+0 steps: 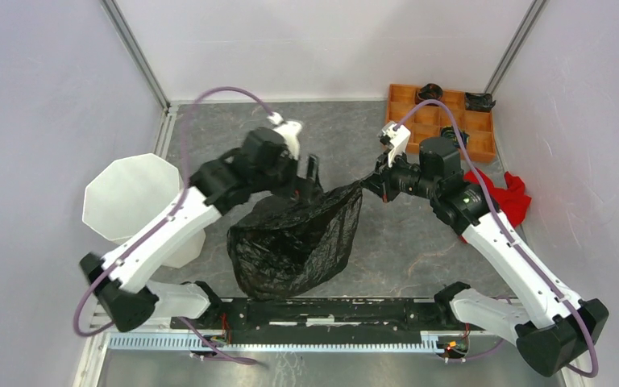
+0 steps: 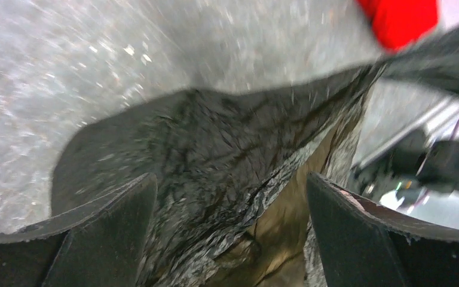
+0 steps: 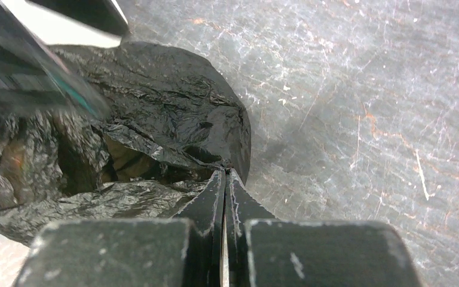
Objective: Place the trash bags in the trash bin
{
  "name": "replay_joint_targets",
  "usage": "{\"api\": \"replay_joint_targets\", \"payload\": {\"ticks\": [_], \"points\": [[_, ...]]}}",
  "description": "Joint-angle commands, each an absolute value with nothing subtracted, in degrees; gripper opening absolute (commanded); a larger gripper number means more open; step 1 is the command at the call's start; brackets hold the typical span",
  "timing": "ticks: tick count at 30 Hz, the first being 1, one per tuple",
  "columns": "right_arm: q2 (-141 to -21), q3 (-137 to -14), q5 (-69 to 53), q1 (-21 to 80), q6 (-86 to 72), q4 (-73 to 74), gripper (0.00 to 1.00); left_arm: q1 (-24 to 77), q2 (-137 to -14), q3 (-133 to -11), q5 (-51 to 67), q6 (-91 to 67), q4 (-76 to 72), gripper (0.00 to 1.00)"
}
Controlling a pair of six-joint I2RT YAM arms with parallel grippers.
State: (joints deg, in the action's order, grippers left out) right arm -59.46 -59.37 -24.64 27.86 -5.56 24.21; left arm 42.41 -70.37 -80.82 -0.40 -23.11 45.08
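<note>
A glossy black trash bag [image 1: 294,238] hangs open over the middle of the table, held up by the right gripper only. My right gripper [image 1: 368,184] is shut on the bag's right top corner [image 3: 227,167], the film pinched at the fingertips. My left gripper [image 1: 310,181] is open at the bag's upper left edge; in the left wrist view its fingers [image 2: 113,233] stand wide apart with the bag's rim [image 2: 227,173] between them, not pinched. The white octagonal trash bin [image 1: 133,201] stands at the left, beside the left arm, apart from the bag.
An orange compartmented tray [image 1: 443,121] with small black items sits at the back right. A red cloth [image 1: 504,193] lies under the right arm and shows in the left wrist view [image 2: 400,21]. Walls enclose the table on three sides.
</note>
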Motion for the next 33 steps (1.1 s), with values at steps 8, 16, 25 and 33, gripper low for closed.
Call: {"api": "replay_joint_targets", "payload": {"ticks": [8, 16, 25, 33], "points": [[-60.8, -63.0, -26.5, 27.8, -2.7, 21.1, 0.0, 50.0, -69.1, -71.8, 3.1, -14.7, 42.2, 1.0], [-62.0, -63.3, -27.6, 27.8, -3.3, 19.7, 0.0, 50.1, -68.6, -67.6, -5.1, -19.2, 42.8, 0.78], [-63.3, -63.9, -26.7, 27.8, -3.7, 18.7, 0.0, 50.1, -69.3, -66.4, 6.2, -20.4, 35.5, 0.82], [-64.4, -65.0, -27.0, 27.8, -4.7, 16.9, 0.0, 50.8, -71.8, -61.9, 6.2, -24.8, 30.0, 0.53]]}}
